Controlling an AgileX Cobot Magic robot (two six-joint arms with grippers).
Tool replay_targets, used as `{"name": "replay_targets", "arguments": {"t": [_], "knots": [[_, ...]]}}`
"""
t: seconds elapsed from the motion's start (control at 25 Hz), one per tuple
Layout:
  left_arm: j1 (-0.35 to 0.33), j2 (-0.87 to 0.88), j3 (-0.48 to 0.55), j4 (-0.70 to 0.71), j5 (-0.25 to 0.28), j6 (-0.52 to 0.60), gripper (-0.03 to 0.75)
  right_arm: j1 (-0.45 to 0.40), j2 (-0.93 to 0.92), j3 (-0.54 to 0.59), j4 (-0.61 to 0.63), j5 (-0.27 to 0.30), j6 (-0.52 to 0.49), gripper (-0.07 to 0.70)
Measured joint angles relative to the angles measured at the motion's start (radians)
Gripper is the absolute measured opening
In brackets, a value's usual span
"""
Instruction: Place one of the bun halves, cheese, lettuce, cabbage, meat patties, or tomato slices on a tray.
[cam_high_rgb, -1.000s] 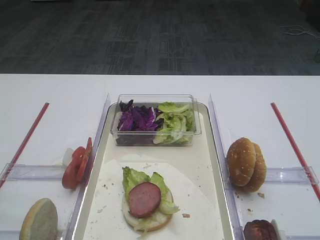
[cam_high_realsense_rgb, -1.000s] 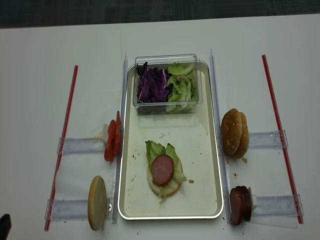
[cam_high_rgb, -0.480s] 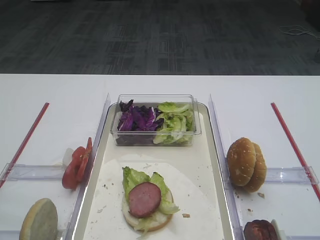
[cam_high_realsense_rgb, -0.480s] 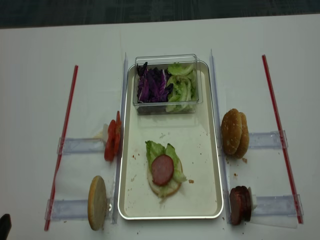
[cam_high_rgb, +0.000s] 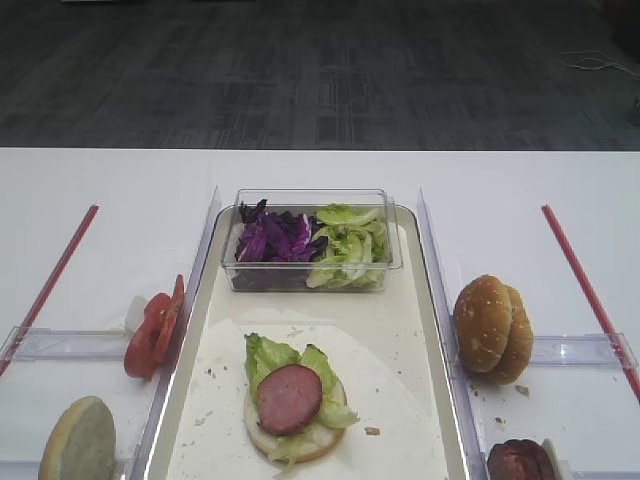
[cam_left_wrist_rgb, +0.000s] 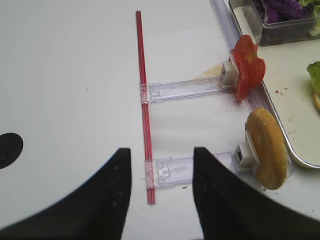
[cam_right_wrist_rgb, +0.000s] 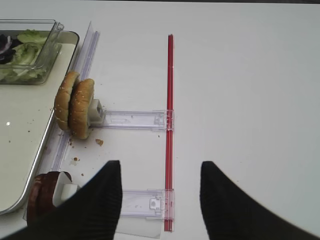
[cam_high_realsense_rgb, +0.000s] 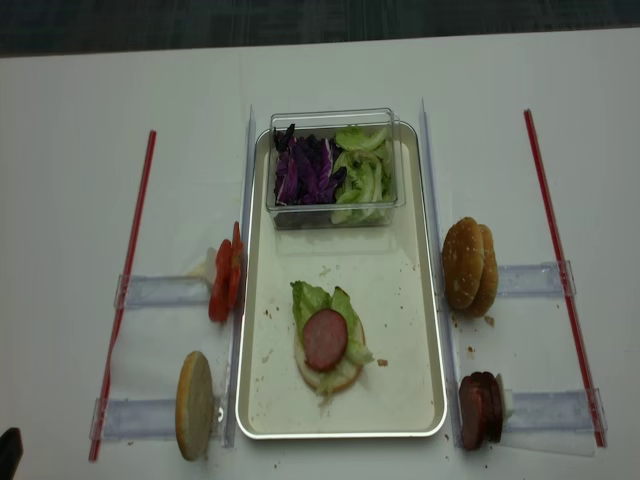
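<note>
From the exterior high view, the tray (cam_high_rgb: 425, 300) lies down the middle of the white surface (cam_high_rgb: 110, 200), carrying a clear tub (cam_high_rgb: 310, 275) of purple cabbage (cam_high_rgb: 275, 240) and green lettuce (cam_high_rgb: 348, 245) at its far end, and nearer the camera a bottom bun half (cam_high_rgb: 290, 440) topped with a lettuce leaf (cam_high_rgb: 265, 358) and a meat patty (cam_high_rgb: 290, 398). Tomato slices (cam_high_rgb: 150, 335) stand on edge just left of the tray, a pale bun half (cam_high_rgb: 78, 440) sits below them, and two speckled bun tops (cam_high_rgb: 492, 328) lean together just right of it. In the right wrist view the right end effector (cam_right_wrist_rgb: 157, 200) hovers over bare surface with its fingers well apart and nothing between them, the bun tops (cam_right_wrist_rgb: 75, 105) up and to its left and more meat patties (cam_right_wrist_rgb: 42, 197) near its left finger. In the left wrist view the left end effector (cam_left_wrist_rgb: 160, 195) also stands wide and empty, with the tomato slices (cam_left_wrist_rgb: 247, 65) and the pale bun half (cam_left_wrist_rgb: 267, 147) off to its right beside the tray rim (cam_left_wrist_rgb: 285, 150). The realsense overhead view shows the stack (cam_high_realsense_rgb: 325, 345) well inside the tray and no arm over it. Judging by the layering, tomato or a bun top looks due next; whichever arm goes should close on the piece's faces while it stands upright, lift clear of the rim, and set it centred on the patty.
</note>
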Motion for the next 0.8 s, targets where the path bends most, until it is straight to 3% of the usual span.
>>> {"name": "replay_targets", "arguments": {"t": [0.8], "knots": [[0.000, 0.000, 0.000, 0.000, 0.000, 0.000, 0.305, 0.000, 0.000, 0.000, 0.000, 0.000, 0.000, 0.374]]}}
